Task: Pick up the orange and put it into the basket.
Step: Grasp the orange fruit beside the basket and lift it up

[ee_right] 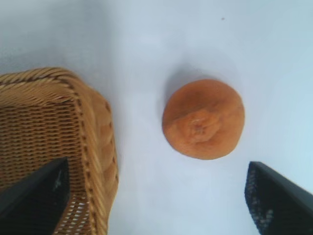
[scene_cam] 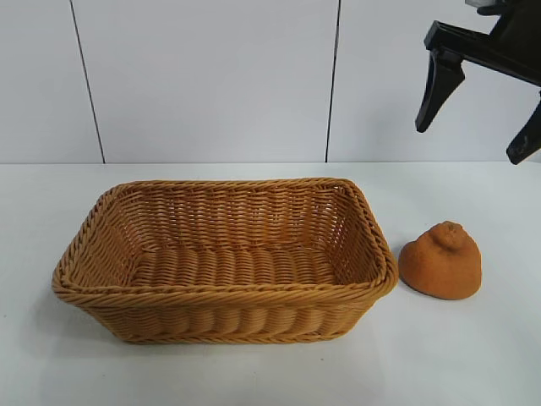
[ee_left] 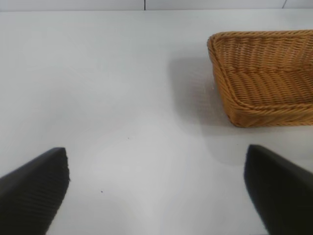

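Observation:
The orange is a dull orange-brown dome with a knobby top. It sits on the white table just right of the basket, a large tan wicker rectangle that is empty. My right gripper hangs open and empty high above the orange, near the upper right. In the right wrist view the orange lies ahead of the open right gripper, beside the basket's corner. My left gripper is open and empty over bare table, with the basket's end ahead of it. The left gripper is out of the exterior view.
The white table spreads around the basket and the orange. A white panelled wall stands behind the table.

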You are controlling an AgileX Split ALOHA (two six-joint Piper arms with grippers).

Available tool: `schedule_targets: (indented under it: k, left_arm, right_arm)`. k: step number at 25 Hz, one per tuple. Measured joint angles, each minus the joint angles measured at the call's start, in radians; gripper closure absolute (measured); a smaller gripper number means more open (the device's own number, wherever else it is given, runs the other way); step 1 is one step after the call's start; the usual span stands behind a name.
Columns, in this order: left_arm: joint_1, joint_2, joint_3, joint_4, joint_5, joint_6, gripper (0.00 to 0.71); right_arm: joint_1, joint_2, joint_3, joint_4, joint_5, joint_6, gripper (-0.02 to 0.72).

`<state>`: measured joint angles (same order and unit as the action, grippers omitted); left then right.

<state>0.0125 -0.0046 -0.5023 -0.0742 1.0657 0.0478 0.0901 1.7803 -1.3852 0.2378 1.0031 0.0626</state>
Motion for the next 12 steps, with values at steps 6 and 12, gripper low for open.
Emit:
schedule_targets:
  k: [6,12]
  left_arm:
    - [0.0,0.0,0.0,0.0,0.0,0.0,0.017]
    - [0.0,0.0,0.0,0.0,0.0,0.0,0.017]
  right_arm:
    - [-0.008,0.089,-0.012,-0.001,0.01,-0.011,0.036]
    - [-0.008,0.202,-0.012,0.002,-0.021,-0.013,0.036]
